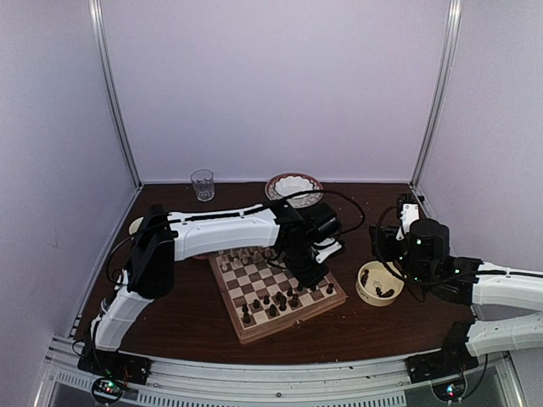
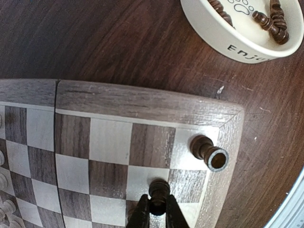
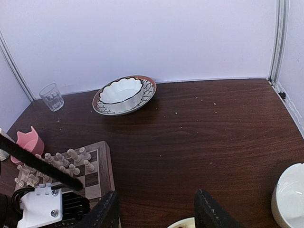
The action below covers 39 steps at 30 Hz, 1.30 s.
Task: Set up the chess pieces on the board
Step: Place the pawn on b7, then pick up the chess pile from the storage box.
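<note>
Gripping a small dark brown wooden chess piece (image 2: 159, 187), your left tool (image 2: 158, 203) holds it at a square near the corner of the square checked wooden chessboard (image 2: 142, 102). Another dark piece (image 2: 209, 153) sits at its 2 o'clock. Your right tool (image 3: 156, 213) hangs open above the dark brown worktop (image 3: 213, 142).

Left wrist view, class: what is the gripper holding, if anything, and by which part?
The left gripper holds a dark chess piece by its stem, just under the rounded head, upright on the board.
</note>
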Tool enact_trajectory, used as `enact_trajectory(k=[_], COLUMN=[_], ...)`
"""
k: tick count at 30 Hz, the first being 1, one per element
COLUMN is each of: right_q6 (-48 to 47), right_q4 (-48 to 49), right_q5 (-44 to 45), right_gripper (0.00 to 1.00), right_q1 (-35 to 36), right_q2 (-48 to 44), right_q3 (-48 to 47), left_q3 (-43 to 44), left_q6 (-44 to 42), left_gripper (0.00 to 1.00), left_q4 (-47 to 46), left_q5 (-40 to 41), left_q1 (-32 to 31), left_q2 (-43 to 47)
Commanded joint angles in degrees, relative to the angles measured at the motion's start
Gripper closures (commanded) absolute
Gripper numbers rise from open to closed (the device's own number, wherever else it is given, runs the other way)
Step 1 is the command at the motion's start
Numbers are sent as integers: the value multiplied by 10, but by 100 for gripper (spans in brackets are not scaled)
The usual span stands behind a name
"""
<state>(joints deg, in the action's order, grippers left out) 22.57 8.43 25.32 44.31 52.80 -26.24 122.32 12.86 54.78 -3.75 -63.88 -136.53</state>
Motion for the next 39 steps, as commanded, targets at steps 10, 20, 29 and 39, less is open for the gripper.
enact_trajectory(k=[10,20,29,39], right_q6=[4,3,4,85], right_q4=[9,9,-6,-266], right_q5=[-5,-15,-19,2], right_gripper=[45,45,47,48], right_q1=[-5,-5,-5,-18], right_q2=[7,21,1,69], right_q3=[-1,-7,-4,-106], left_q3=[16,30,38,-295], left_q6=[-14,-14,-21,-17], left_gripper=[87,59,53,44], left_q4=[8,9,9,-180], left_q5=[29,24,53,238], left_q1=[-3,-3,-4,0], left_q2=[-6,-5,66,339])
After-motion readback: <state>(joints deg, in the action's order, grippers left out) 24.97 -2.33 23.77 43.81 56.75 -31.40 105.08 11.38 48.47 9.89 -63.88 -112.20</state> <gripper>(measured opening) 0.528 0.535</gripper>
